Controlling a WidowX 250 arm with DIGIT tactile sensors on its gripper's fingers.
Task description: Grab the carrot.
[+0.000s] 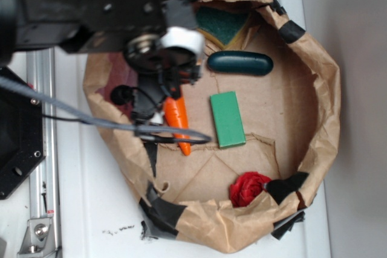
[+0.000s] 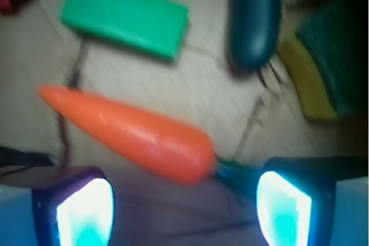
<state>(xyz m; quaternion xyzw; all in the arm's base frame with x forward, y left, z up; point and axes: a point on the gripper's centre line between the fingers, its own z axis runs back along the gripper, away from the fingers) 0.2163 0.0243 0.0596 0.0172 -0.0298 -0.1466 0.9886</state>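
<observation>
The glossy orange carrot (image 1: 179, 122) lies on the brown paper floor, left of the green block (image 1: 227, 119), its tip pointing toward the near side. In the wrist view the carrot (image 2: 138, 133) runs from upper left to lower right, with its dark green stem at the thick end. My gripper (image 2: 183, 208) is open. Its two fingers stand wide apart just below the carrot's thick end, and nothing is between them. In the exterior view the gripper (image 1: 164, 89) hovers over the carrot's thick end and hides the stem.
The brown paper basket (image 1: 326, 98) has raised crumpled walls. Inside lie a dark green oval toy (image 1: 240, 63), a green-and-yellow sponge (image 1: 221, 25) at the back, and a red toy (image 1: 249, 188) at the front right. A black cable (image 1: 172, 137) crosses the carrot.
</observation>
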